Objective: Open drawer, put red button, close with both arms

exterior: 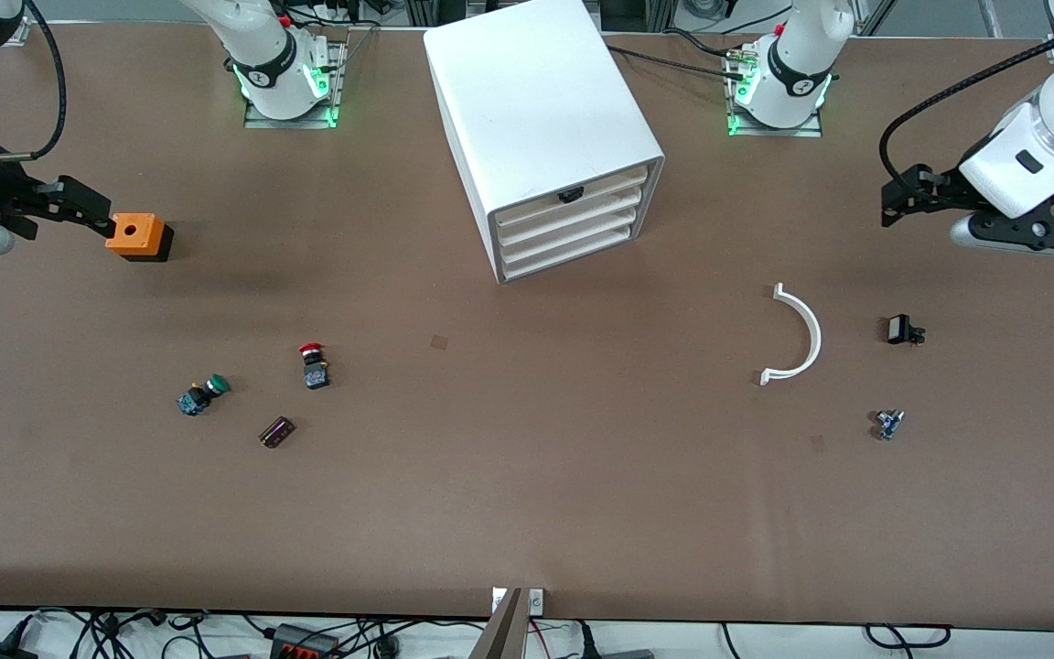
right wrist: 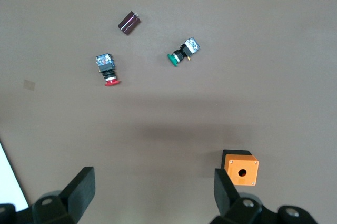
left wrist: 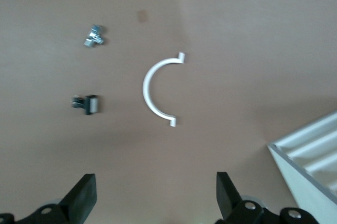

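drawer (exterior: 573, 210) shut in the white cabinet (exterior: 536, 119). red button (exterior: 313, 364) lies on the surface (exterior: 527, 494) toward the right arm's end, beside the green button (exterior: 203, 394). left end effector (exterior: 893, 203) and right end effector (exterior: 92, 218) both hang wide open, empty, the right one just by the orange box (exterior: 137, 236).

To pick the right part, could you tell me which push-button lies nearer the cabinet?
The red button; the green-capped button lies nearer the front camera, farther from the cabinet.

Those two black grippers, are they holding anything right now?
No. The left gripper and right gripper both hang open over the brown table, with nothing between their fingers.
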Action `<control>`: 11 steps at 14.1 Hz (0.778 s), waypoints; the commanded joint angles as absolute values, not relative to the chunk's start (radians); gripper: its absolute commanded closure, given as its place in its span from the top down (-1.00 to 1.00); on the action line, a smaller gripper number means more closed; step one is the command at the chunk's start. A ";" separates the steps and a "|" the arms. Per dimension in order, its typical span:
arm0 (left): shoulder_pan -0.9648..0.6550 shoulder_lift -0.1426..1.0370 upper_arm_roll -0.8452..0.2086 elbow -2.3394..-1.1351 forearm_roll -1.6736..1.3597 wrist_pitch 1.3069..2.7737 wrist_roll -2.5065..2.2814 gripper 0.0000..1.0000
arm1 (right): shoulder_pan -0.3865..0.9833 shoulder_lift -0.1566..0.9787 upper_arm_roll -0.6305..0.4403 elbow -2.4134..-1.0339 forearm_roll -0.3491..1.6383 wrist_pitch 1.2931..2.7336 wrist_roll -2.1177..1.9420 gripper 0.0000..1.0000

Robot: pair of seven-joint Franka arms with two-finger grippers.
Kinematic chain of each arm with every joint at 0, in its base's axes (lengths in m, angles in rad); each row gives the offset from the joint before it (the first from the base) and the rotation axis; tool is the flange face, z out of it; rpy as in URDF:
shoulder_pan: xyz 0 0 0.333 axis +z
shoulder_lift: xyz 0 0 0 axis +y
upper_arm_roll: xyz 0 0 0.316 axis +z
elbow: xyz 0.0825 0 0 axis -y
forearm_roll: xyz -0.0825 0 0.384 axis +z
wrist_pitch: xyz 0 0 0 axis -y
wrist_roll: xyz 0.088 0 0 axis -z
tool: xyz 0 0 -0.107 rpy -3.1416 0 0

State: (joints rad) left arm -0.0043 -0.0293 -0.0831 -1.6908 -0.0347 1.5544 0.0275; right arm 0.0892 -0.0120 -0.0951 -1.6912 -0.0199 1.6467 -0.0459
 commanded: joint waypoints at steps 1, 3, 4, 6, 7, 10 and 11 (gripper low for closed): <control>-0.021 0.000 -0.095 -1.657 -0.075 1.470 0.049 1.00 | 0.100 0.006 -0.091 -1.687 -0.009 1.654 -0.055 1.00; -0.066 0.040 -0.110 -1.655 -0.107 1.396 0.049 1.00 | 0.115 0.021 -0.091 -1.681 -0.008 1.670 -0.052 1.00; -0.096 0.052 -0.120 -1.655 -0.107 1.367 0.052 1.00 | 0.124 0.032 -0.091 -1.681 -0.008 1.696 -0.043 1.00; -0.139 0.092 -0.124 -1.655 -0.123 1.367 0.052 1.00 | 0.164 0.096 -0.091 -1.681 -0.014 1.706 -0.043 1.00; -0.147 0.122 -0.127 -1.657 -0.164 1.371 0.054 1.00 | 0.179 0.110 -0.091 -1.681 -0.008 1.732 -0.041 1.00; -0.134 0.230 -0.127 -1.667 -0.423 1.423 0.055 1.00 | 0.212 0.222 -0.090 -1.681 -0.011 1.805 -0.060 1.00; -0.132 0.259 -0.127 -1.669 -0.483 1.436 0.057 1.00 | 0.225 0.254 -0.091 -1.674 -0.009 1.816 -0.058 1.00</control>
State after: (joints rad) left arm -0.1480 0.1858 -0.1306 -1.6927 -0.3724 1.4226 0.0313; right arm 0.2036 0.1898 -0.0874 -1.6956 -0.0179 1.7973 -0.0451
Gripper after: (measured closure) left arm 0.000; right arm 0.000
